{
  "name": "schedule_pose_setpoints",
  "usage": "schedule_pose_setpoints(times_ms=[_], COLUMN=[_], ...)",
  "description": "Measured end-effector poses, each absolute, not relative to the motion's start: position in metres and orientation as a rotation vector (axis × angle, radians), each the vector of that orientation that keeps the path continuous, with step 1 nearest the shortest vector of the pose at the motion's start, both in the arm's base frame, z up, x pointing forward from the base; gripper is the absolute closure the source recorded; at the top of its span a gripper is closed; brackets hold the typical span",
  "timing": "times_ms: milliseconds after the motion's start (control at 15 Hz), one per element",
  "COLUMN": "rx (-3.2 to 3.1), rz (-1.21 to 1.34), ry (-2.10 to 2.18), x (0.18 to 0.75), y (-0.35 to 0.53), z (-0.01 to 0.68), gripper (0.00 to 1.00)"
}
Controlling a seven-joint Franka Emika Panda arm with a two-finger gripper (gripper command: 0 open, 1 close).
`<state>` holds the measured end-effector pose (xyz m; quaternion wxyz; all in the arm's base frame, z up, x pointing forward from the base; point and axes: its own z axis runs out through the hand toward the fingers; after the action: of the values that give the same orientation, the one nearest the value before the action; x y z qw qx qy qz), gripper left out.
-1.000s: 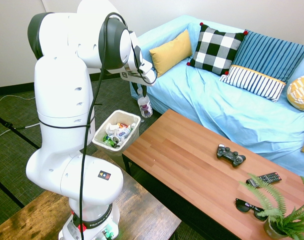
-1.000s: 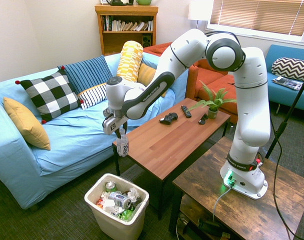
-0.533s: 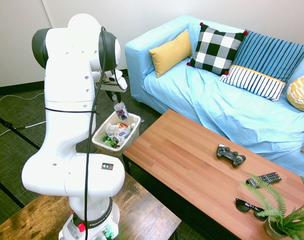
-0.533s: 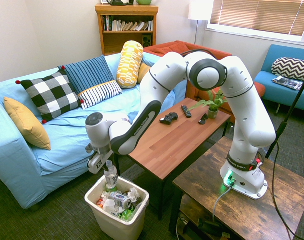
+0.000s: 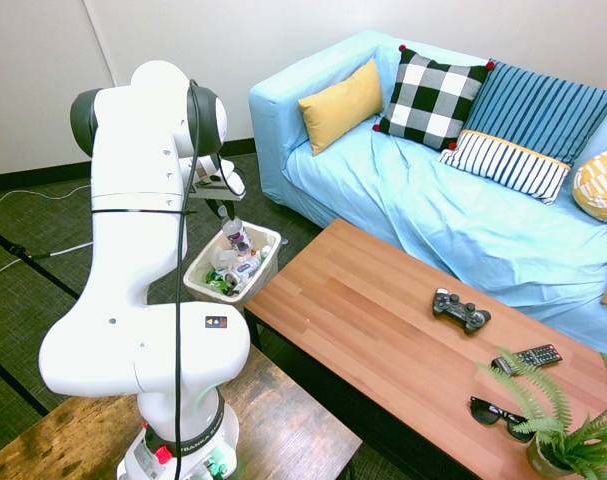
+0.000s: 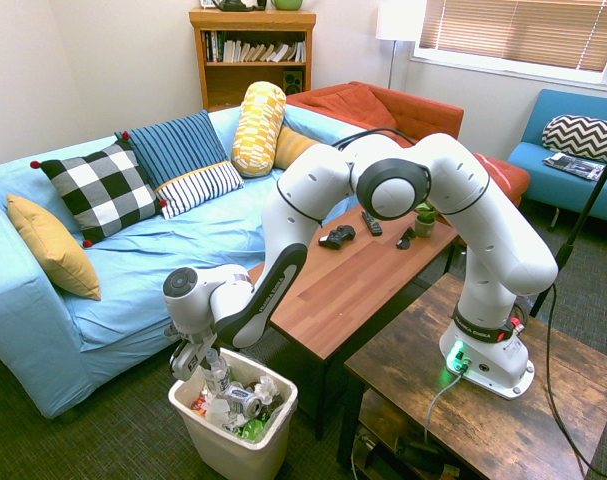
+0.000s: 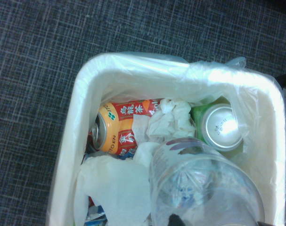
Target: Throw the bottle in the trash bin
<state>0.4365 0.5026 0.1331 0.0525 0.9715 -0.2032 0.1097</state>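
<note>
Held in the gripper (image 6: 207, 362), the bottle (image 7: 204, 186) is clear, glossy plastic. Just below it, the trash bin (image 7: 81, 99) is smooth white plastic lined with a thin shiny film bag. Inside lie crumpled matt tissue paper (image 7: 168, 117), a glossy printed orange can (image 7: 119, 132) and a can with a bright metal top (image 7: 221, 126). The carpet (image 7: 48, 42) around is rough dark weave.

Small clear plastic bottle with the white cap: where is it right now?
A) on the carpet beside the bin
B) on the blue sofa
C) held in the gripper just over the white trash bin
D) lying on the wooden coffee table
C: the shut gripper holds the bottle at the rim of the white plastic trash bin.
</note>
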Motion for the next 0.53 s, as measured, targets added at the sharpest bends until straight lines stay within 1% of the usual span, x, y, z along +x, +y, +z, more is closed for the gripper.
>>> schedule_pose_setpoints(times_ms=[533], rx=[2.959], rz=[0.391], ry=[-0.658], x=[0.440], y=[0.515], z=[0.142], gripper=[0.00])
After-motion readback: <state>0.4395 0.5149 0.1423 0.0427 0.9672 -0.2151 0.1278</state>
